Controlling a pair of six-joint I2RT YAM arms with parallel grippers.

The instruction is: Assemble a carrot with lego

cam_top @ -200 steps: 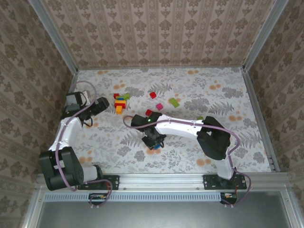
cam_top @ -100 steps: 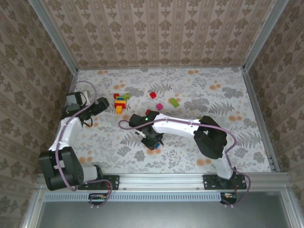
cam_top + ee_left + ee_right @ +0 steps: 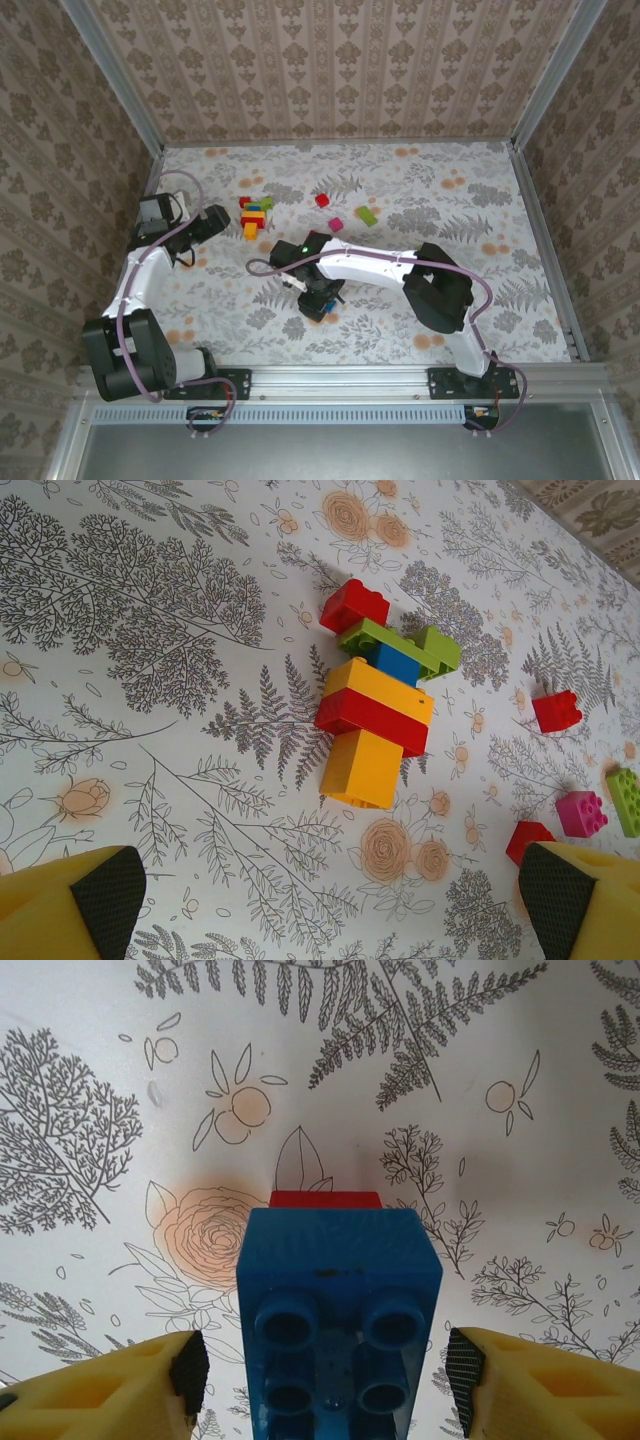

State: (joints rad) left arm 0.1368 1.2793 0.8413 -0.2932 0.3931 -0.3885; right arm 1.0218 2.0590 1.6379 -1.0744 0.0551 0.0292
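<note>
A lego stack point(image 3: 375, 695) of red, green, blue and orange bricks lies flat on the floral table; from above the stack point(image 3: 254, 216) sits left of centre. My left gripper point(image 3: 330, 920) hangs open just short of its orange end, nothing between the pads; seen from above, the left gripper point(image 3: 215, 222) is left of the stack. My right gripper point(image 3: 325, 1370) is open around a blue brick point(image 3: 338, 1310) with a red brick point(image 3: 326, 1199) joined behind it. A gap shows on each side of the blue brick. From above the right gripper point(image 3: 316, 302) is mid-table.
Loose bricks lie right of the stack: a red one point(image 3: 556, 711), a magenta one point(image 3: 581, 813), a green one point(image 3: 625, 800) and another red one point(image 3: 527, 838). Patterned walls point(image 3: 330, 70) close in the table on three sides.
My right gripper has turned a little and its jaws have spread apart, letting go of the blue brick. The left arm has not moved.
</note>
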